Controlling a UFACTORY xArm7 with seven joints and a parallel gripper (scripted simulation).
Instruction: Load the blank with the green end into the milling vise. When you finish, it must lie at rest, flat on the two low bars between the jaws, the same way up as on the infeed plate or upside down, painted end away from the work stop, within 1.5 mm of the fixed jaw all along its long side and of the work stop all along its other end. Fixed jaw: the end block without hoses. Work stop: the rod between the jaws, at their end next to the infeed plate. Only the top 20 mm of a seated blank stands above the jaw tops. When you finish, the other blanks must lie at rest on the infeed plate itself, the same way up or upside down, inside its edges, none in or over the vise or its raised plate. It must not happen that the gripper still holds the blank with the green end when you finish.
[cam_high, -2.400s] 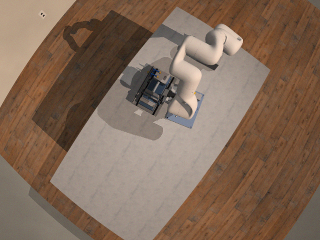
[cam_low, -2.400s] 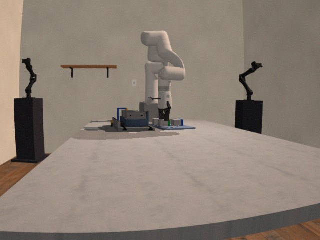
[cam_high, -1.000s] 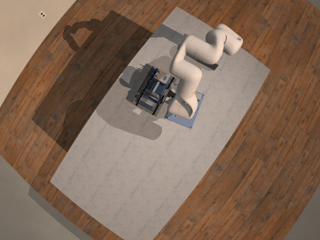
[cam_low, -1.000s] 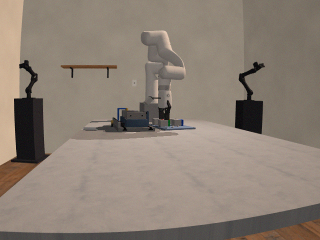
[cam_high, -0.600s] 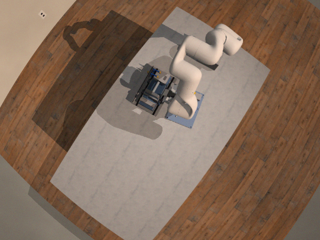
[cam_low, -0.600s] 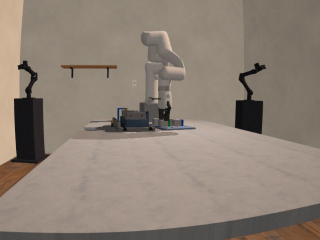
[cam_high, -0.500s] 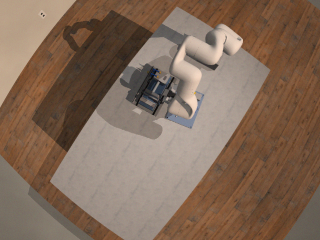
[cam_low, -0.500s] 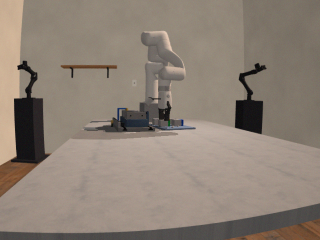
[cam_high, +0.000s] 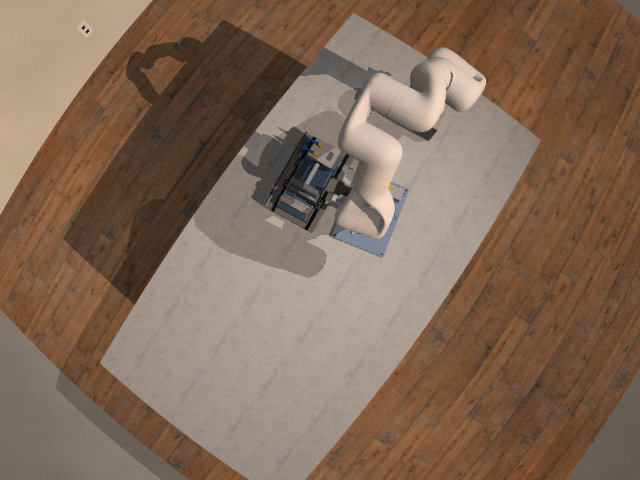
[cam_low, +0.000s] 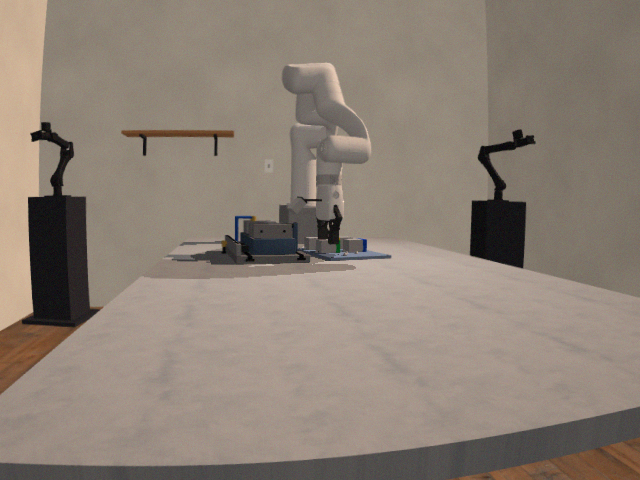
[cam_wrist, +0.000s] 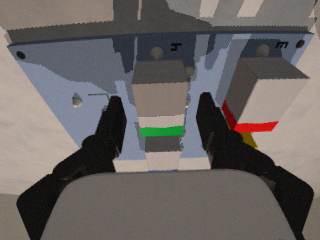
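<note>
The bent arm (cam_high: 373, 149) (cam_low: 330, 103) points its tool (cam_low: 329, 240) (cam_wrist: 160, 106) downward (fingers apart).

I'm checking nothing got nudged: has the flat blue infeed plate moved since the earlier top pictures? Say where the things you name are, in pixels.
No; the flat blue infeed plate (cam_high: 383, 245) lies unmoved beside the dark-railed milling vise (cam_high: 311, 227).
</note>
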